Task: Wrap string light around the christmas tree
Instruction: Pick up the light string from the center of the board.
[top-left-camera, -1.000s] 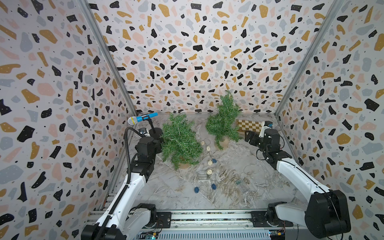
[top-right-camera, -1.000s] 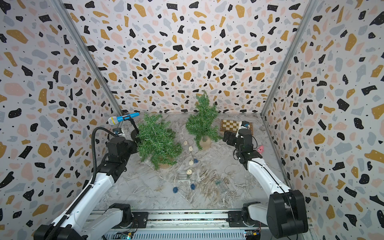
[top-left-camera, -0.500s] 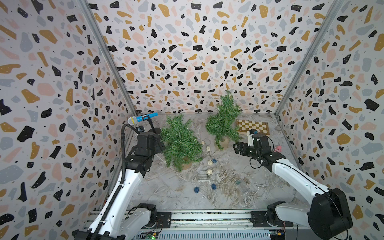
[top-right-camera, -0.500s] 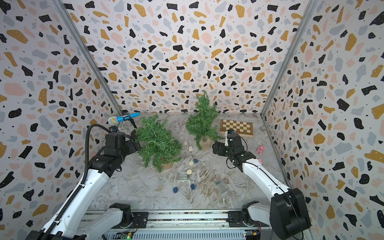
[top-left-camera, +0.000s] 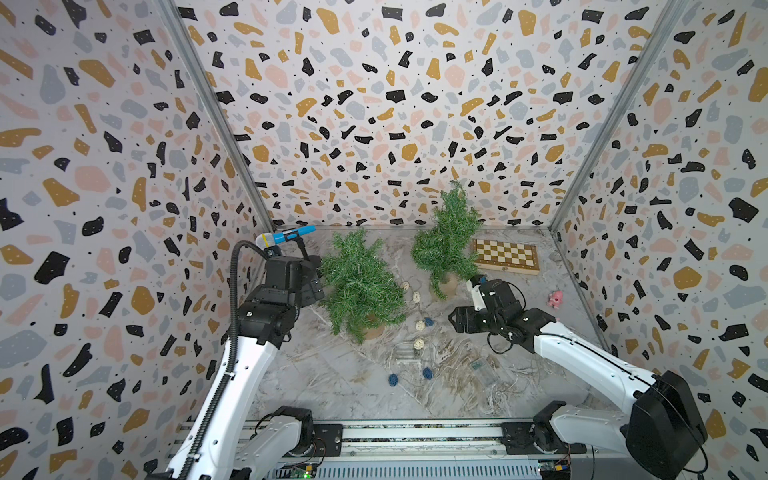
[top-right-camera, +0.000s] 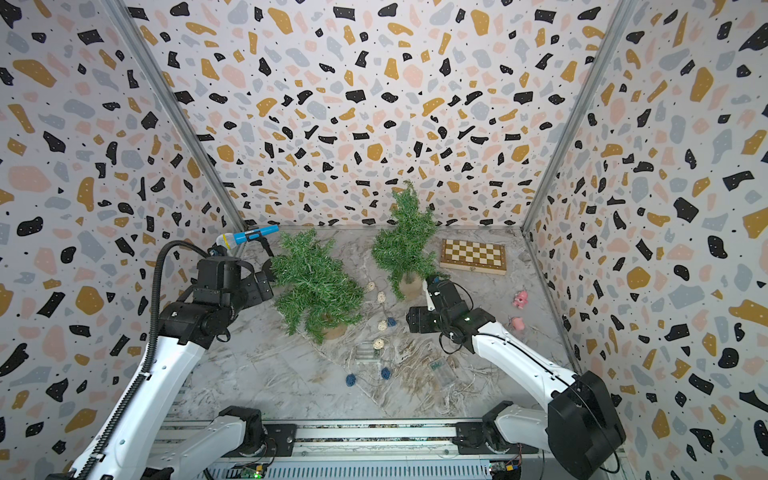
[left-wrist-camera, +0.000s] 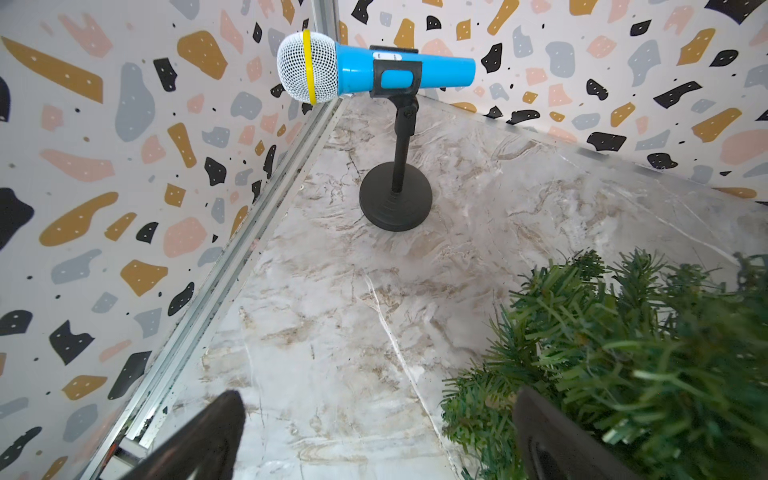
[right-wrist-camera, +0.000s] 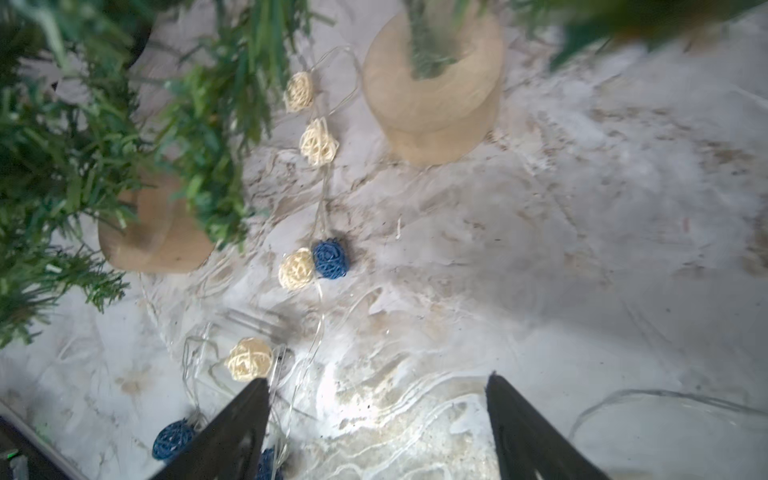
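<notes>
Left gripper (left-wrist-camera: 378, 399) first: fingers spread wide, nothing between them, and needles of the left tree (top-left-camera: 361, 286) lie across one finger (left-wrist-camera: 540, 436). Right gripper (right-wrist-camera: 377, 380) gapes too, empty, hanging over the marble table (top-left-camera: 324, 374) right by the string light.

Now the big stuff. That table fills the floor of the speckled booth. The left tree stands on its wooden disc just beside the left arm's wrist. The right tree (top-left-camera: 449, 245) stands further back near the rear wall, with the right arm's wrist just in front of its base.

Next down, a chessboard (top-left-camera: 505, 255) lies flat beside the right tree, towards the right wall. A blue toy microphone (left-wrist-camera: 374, 68) sits clipped on a black stand in the back left corner, well clear of the left fingers.

Then the string light (right-wrist-camera: 297, 268). It lies on the table in a loose trail of cream and blue woven balls on thin wire, running from between the two tree bases towards the front. In the blurred right wrist view, one cream ball sits just beside a right fingertip.

Smallest of all, a pink toy (top-left-camera: 555, 298) near the right wall.
</notes>
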